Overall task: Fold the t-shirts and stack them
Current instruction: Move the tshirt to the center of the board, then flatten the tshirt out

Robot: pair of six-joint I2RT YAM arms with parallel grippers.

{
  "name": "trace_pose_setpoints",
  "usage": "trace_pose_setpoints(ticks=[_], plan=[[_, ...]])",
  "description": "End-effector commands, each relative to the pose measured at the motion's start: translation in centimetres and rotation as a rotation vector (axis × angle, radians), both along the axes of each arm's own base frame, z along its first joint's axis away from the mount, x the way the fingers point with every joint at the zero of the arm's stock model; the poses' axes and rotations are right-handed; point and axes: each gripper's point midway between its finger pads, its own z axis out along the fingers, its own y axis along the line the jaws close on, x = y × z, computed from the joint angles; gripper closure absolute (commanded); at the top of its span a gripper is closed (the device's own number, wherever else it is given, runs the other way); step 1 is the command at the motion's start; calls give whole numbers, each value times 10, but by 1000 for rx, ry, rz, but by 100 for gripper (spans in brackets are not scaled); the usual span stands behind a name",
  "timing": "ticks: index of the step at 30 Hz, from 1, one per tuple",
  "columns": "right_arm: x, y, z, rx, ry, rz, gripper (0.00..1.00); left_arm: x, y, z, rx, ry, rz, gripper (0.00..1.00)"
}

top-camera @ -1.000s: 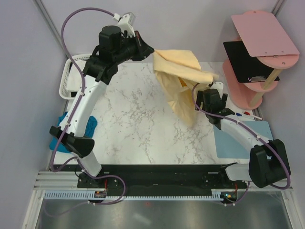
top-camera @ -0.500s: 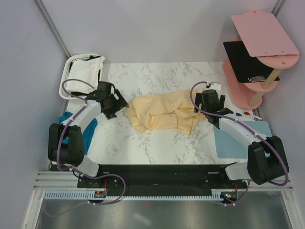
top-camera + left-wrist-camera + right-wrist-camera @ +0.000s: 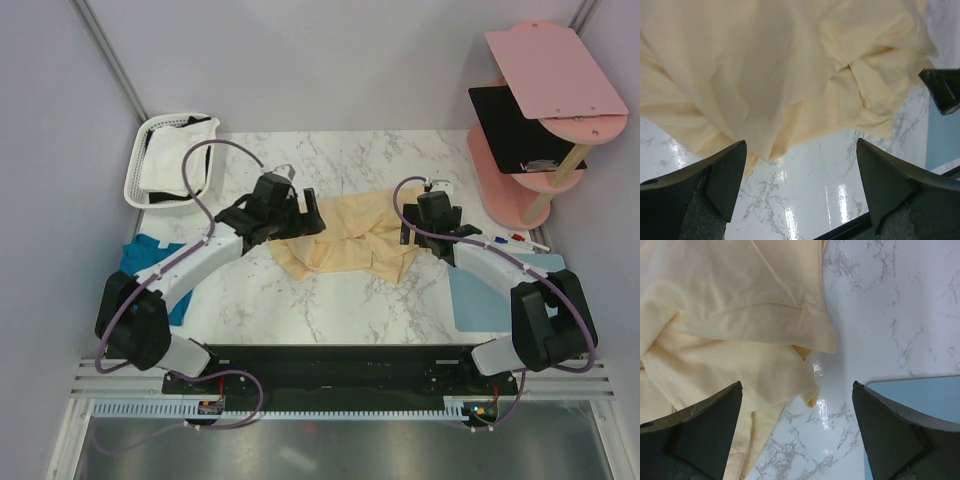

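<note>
Marble-patterned table (image 3: pixel 330 310), seen from above and from both wrists. Nearest the arm bases, a teal t-shirt (image 3: pixel 140 258) lies crumpled at the left edge, partly hidden by the left arm, and a light-blue mat (image 3: pixel 485 295) lies flat at the right edge. At mid-table the yellow-cream t-shirt (image 3: pixel 345 240) rests in a rumpled heap, layers overlapping and not yet spread.

The left gripper (image 3: pixel 799 150) hovers over its left side and the right gripper (image 3: pixel 796 390) over its right side. Both have their fingers wide apart and grip nothing.

Farther back, a white t-shirt (image 3: pixel 175 155) sits in the slotted basket (image 3: pixel 133 180) at the far left, and a pink shelf (image 3: pixel 540 110) stands at the far right.

The step in hand appears to be flattening the yellow-cream garment before folding. It is probably done best if each gripper pinches one free edge on its own side, taking a single layer rather than a bunched fold. The two should then draw apart evenly, so that the cloth settles smooth at the table's centre.
</note>
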Motion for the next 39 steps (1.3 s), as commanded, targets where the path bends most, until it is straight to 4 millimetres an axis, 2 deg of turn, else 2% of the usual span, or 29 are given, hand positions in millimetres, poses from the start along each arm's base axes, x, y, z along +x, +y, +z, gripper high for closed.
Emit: trace_pose_setpoints(ticks=[1,2,6,8,9,10,15,17,18,20,21,23,24,26,29,30,32,33,36,38,39], plan=[[2,3,4,19,-4,-1,2,-15,-42,-44,150,26,-185,4],[0,2,2,16,0,2,2,-18,-47,-62,191,56,-199,4],[-4,2,5,9,-9,25,2,-33,-67,-87,325,50,-257,4],[-5,1,6,3,-12,25,2,-35,-76,-91,358,35,-284,4],[-5,-1,7,-5,-16,16,2,-40,-83,-103,388,47,-309,4],[-5,-3,8,-7,-22,12,2,-38,-88,-102,398,34,-313,4],[-4,-2,10,-8,-23,13,2,-38,-101,-122,508,40,-344,5],[-3,-2,11,-11,-23,16,2,-31,-102,-128,557,36,-323,15],[-4,-2,8,-14,-14,16,2,-29,-96,-131,598,39,-304,29],[-5,-2,6,-13,-8,18,2,-22,-95,-137,641,40,-276,47],[-5,-1,4,-10,-2,21,2,-13,-91,-134,671,19,-240,70],[-6,0,2,-6,5,29,2,-11,-82,-141,733,32,-212,92],[-6,1,2,-1,6,32,2,-3,-81,-134,752,10,-181,98],[-7,3,1,5,8,36,2,-2,-76,-122,771,1,-156,98],[-8,2,2,3,7,34,2,5,-67,-88,772,-67,-99,98],[-8,0,2,-1,8,32,2,8,-66,-60,741,-116,-73,98],[-8,-2,3,-4,3,17,2,10,-60,-32,729,-164,-61,98],[-7,-3,4,-7,-1,7,2,13,-55,-5,695,-208,-32,98],[-4,2,2,13,1,4,2,23,-35,30,659,-244,10,98],[1,6,4,30,-2,8,2,31,-22,40,661,-251,27,98],[3,9,-2,35,18,18,2,39,-8,44,673,-247,56,98]])
